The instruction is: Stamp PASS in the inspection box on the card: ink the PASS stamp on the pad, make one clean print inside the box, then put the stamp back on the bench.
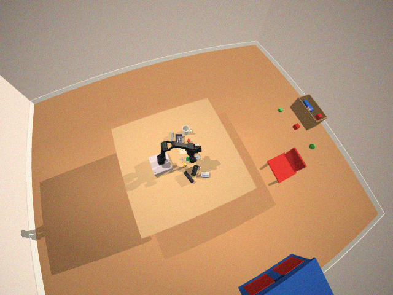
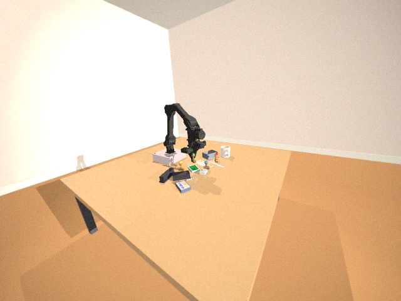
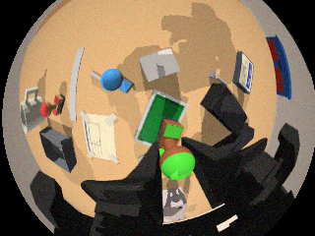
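My gripper (image 3: pixel 172 144) (image 2: pixel 193 155) is shut on the green-topped stamp (image 3: pixel 178 164) (image 2: pixel 193 159), holding it above the bench. In the wrist view its brown block with a green label overlaps the near end of the ink pad (image 3: pixel 154 118) (image 2: pixel 193 168) (image 1: pixel 188 159), which is open, green and light-rimmed. The block's print face is hidden and no lettering is readable. The card (image 3: pixel 100 140) (image 2: pixel 200 162) (image 1: pixel 182 152) is taped down left of the pad in the wrist view. Thin box lines show on it, with no green mark visible.
A grey lid (image 3: pixel 150 71) lies beyond the pad. A blue stamp (image 3: pixel 111 80), red stamp (image 3: pixel 45 109) and yellow stamp (image 2: pixel 180 164) stand around. Also there are a dark tray (image 2: pixel 207 156), mug (image 2: pixel 225 151), light strip (image 3: pixel 76 86), black blocks (image 2: pixel 181 175) (image 2: pixel 166 175) and a small box (image 2: pixel 183 186).
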Controlling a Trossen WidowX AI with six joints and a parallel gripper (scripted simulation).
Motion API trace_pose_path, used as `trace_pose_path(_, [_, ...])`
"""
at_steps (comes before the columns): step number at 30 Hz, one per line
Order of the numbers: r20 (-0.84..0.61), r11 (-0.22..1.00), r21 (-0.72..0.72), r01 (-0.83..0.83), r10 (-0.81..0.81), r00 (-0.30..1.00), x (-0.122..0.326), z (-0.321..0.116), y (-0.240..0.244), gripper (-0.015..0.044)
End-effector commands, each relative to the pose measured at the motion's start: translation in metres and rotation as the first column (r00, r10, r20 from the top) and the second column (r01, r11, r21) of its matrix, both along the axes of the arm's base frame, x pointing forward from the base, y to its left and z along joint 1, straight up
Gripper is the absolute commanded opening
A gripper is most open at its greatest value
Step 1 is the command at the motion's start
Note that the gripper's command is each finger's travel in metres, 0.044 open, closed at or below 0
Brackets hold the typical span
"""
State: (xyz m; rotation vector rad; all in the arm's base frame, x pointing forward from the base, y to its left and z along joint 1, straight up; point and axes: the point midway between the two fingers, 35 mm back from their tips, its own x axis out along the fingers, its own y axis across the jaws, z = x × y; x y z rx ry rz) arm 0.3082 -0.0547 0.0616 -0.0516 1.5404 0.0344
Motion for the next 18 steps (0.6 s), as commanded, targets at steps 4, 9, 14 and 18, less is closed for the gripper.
trace_pose_path(4, [-0.005, 1.000, -0.003, 0.003, -0.003, 1.000, -0.001, -0.007, 0.000, 0.0000])
trace_pose_path(9, [-0.005, 1.000, -0.003, 0.003, -0.003, 1.000, -0.001, -0.010, 0.000, 0.0000])
trace_pose_path(14, [-0.005, 1.000, -0.003, 0.003, -0.003, 1.000, -0.001, -0.013, 0.000, 0.0000])
trace_pose_path(18, [-0.005, 1.000, -0.003, 0.003, -0.003, 1.000, 0.000, -0.016, 0.000, 0.0000])
